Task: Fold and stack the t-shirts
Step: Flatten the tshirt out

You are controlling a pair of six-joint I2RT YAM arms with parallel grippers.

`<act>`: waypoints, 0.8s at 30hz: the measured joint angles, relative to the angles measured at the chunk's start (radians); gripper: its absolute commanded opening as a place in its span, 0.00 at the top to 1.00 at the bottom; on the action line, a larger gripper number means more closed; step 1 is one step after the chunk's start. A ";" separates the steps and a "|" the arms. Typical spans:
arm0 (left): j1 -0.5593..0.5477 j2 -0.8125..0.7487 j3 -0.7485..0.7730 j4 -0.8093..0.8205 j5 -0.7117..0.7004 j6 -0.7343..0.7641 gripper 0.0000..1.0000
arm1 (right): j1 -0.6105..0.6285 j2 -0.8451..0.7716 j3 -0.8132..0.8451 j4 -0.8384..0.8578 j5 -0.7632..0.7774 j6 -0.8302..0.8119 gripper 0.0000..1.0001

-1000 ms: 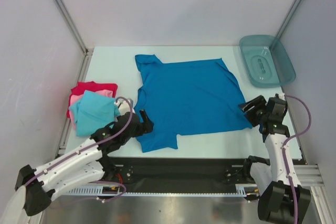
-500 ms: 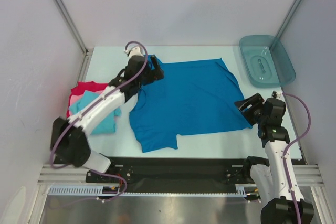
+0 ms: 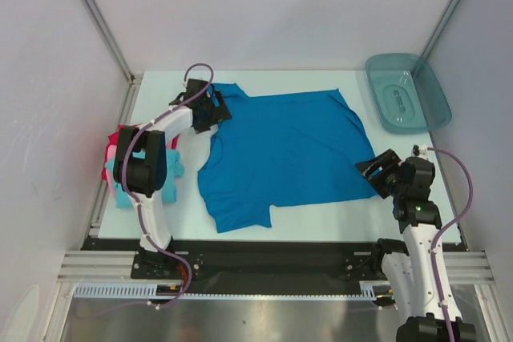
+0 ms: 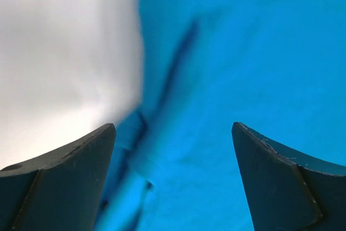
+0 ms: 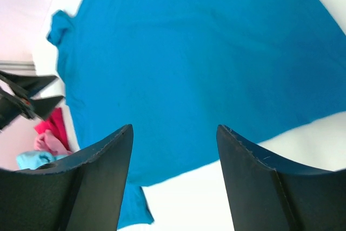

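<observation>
Left gripper (image 4: 173, 128) spread wide and empty, low over the rumpled sleeve fold at the upper left of the blue t-shirt (image 3: 280, 150). Right gripper (image 5: 174, 128) unclenched too, holding nothing, at the shirt's lower right corner: opposite ends, I reckon, to fold it evenly. My own left arm crosses the folded pile (image 3: 172, 174) at the left edge, while the teal tray (image 3: 439, 94) sits upper right, apart from the cloth.

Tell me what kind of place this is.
Most likely a robotics lab test cell: plain white panels on aluminium posts enclose the table, the left arm and right arm are bolted at its near edge, and a blue t-shirt lies spread out.
</observation>
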 measured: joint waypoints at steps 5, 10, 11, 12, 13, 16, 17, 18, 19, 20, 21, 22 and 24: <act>0.082 0.061 0.087 0.003 0.046 0.020 0.06 | 0.014 -0.019 -0.020 -0.039 -0.009 -0.023 0.31; 0.135 0.109 0.180 0.009 0.079 0.049 0.06 | 0.022 -0.052 -0.024 -0.065 -0.009 -0.043 0.31; 0.140 0.123 0.200 0.012 0.083 0.054 0.06 | 0.022 -0.054 -0.024 -0.069 -0.010 -0.044 0.31; 0.144 0.134 0.211 0.017 0.089 0.055 0.06 | 0.022 -0.056 -0.025 -0.074 -0.010 -0.046 0.31; 0.145 0.142 0.213 0.023 0.097 0.056 0.07 | 0.022 -0.056 -0.025 -0.079 -0.010 -0.046 0.31; 0.143 0.160 0.208 0.032 0.122 0.055 0.07 | 0.024 -0.056 -0.030 -0.083 -0.009 -0.046 0.31; 0.143 0.164 0.197 0.042 0.132 0.053 0.08 | 0.024 -0.056 -0.032 -0.083 -0.009 -0.046 0.31; 0.142 0.164 0.182 0.053 0.139 0.052 0.08 | 0.024 -0.055 -0.035 -0.083 -0.009 -0.046 0.31; 0.142 0.164 0.161 0.063 0.151 0.051 0.08 | 0.024 -0.053 -0.038 -0.084 -0.009 -0.046 0.31; 0.142 0.164 0.143 0.071 0.157 0.048 0.08 | 0.024 -0.050 -0.040 -0.083 -0.010 -0.046 0.31; 0.142 0.165 0.125 0.079 0.161 0.046 0.08 | 0.024 -0.046 -0.041 -0.084 -0.010 -0.046 0.31; 0.142 0.166 0.113 0.082 0.164 0.045 0.08 | 0.024 -0.045 -0.041 -0.084 -0.011 -0.046 0.31; 0.142 0.167 0.105 0.105 0.174 0.045 0.08 | 0.024 -0.045 -0.041 -0.084 -0.017 -0.046 0.31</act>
